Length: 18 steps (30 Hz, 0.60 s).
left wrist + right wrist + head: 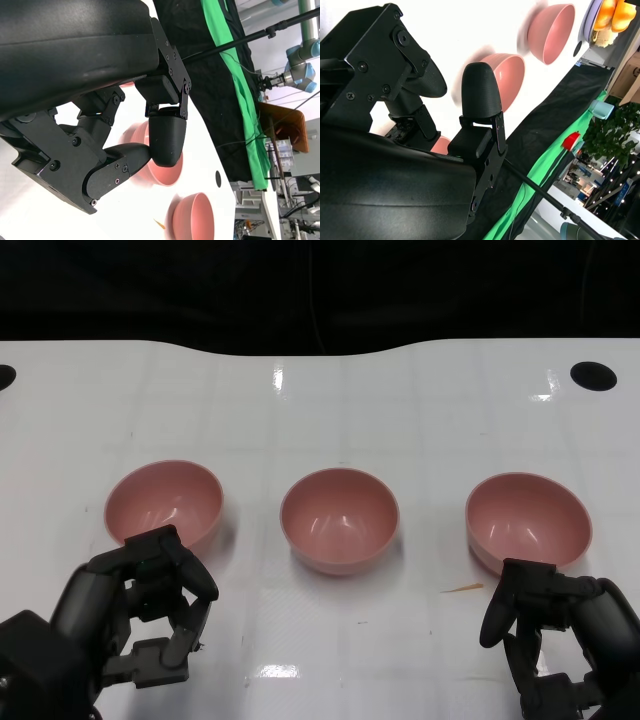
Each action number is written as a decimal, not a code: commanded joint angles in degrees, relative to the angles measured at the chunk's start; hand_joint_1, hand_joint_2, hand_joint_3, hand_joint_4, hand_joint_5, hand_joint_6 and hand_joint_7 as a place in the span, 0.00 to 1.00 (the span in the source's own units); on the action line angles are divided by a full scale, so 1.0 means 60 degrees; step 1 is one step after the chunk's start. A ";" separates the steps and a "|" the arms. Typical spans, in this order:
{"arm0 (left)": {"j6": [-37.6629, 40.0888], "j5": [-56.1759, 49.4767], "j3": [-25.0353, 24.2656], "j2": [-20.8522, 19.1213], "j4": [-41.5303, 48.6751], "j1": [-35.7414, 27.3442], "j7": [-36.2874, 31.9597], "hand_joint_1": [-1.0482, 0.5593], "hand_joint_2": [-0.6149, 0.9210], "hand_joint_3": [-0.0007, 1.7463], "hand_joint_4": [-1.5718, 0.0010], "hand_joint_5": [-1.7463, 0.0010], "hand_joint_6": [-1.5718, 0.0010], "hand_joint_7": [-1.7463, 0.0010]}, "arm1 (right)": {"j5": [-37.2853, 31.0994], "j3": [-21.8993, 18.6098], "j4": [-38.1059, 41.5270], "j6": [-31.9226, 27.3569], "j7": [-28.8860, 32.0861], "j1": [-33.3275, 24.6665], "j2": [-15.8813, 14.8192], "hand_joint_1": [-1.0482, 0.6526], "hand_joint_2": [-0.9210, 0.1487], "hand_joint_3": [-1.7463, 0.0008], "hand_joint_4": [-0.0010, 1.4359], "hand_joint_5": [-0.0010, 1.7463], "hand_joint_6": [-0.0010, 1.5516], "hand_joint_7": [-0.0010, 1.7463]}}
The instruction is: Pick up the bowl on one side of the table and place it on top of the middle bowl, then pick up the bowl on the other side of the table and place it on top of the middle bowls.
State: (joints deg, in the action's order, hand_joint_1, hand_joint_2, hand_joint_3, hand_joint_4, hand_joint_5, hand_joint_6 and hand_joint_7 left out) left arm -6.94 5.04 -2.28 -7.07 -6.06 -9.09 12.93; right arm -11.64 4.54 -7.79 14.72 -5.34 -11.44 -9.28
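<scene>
Currently three pink bowls in a row – left bowl (164, 502), middle bowl (339, 519), right bowl (527, 521) – my left hand (140, 610) at 7 o'clock and right hand (555, 630) at 5 both hold nothing, fingers closed.

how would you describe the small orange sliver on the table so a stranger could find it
On the white table, three pink bowls sit in a row. Go to the right bowl, then just to its near left, in front of its rim. The sliver lies flat there beside the right hand, the only thin orange thing on the white surface.
</scene>
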 commanded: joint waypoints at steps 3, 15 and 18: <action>0.0083 0.0162 -0.0072 -0.0100 -0.0171 -0.0047 0.0076 0.46 0.67 0.66 0.46 0.00 0.48 0.20 | 0.0240 -0.0139 -0.0107 0.0020 -0.0048 0.0058 -0.0098 0.66 0.65 0.08 0.63 1.00 0.53 0.85; -0.0266 0.0131 0.0046 -0.0099 0.0087 0.0009 0.0074 0.51 0.62 0.78 0.44 0.00 0.51 0.13 | 0.0105 -0.0148 -0.0033 0.0019 0.0036 0.0080 -0.0112 0.65 0.67 0.07 0.63 1.00 0.53 0.84; -0.0373 -0.0121 0.0088 -0.0181 0.0074 -0.0045 -0.0017 0.52 0.62 0.79 0.44 0.00 0.51 0.13 | 0.0079 -0.0143 -0.0060 0.0034 0.0053 0.0041 -0.0106 0.66 0.68 0.07 0.64 0.99 0.53 0.84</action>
State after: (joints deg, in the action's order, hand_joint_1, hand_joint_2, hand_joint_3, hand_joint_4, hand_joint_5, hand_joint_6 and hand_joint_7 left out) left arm -7.97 5.03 -1.69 -7.10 -5.95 -9.08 12.93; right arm -11.35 4.48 -7.97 14.66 -5.46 -11.34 -9.28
